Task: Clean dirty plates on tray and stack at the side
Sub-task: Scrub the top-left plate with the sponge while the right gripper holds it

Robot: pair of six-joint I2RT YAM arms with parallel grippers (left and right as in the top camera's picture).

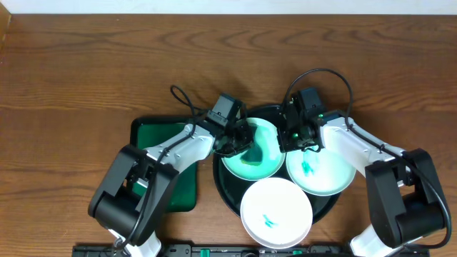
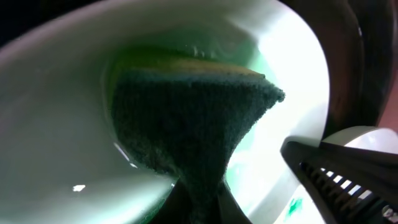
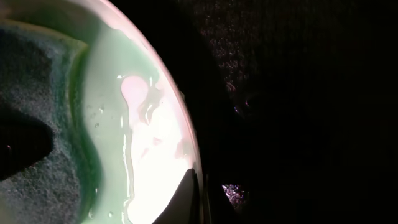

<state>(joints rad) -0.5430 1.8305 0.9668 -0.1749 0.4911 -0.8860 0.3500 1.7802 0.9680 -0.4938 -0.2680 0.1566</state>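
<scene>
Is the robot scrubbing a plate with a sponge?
Yes, the left gripper pinches a dark green sponge that rests against the inside of a wet plate.

You get an evenly lit, sharp overhead view. Both wrist views are dim, the sponge [image 2: 186, 124] out of focus, white glare washing out the plate [image 3: 155, 162].

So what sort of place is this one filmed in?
Probably a robot test bench staged as a dishwashing station, not a real kitchen: a plain wooden table, a black tray carrying three small plates, two with green scribbles, and a green scouring sponge pressed against the third.
</scene>
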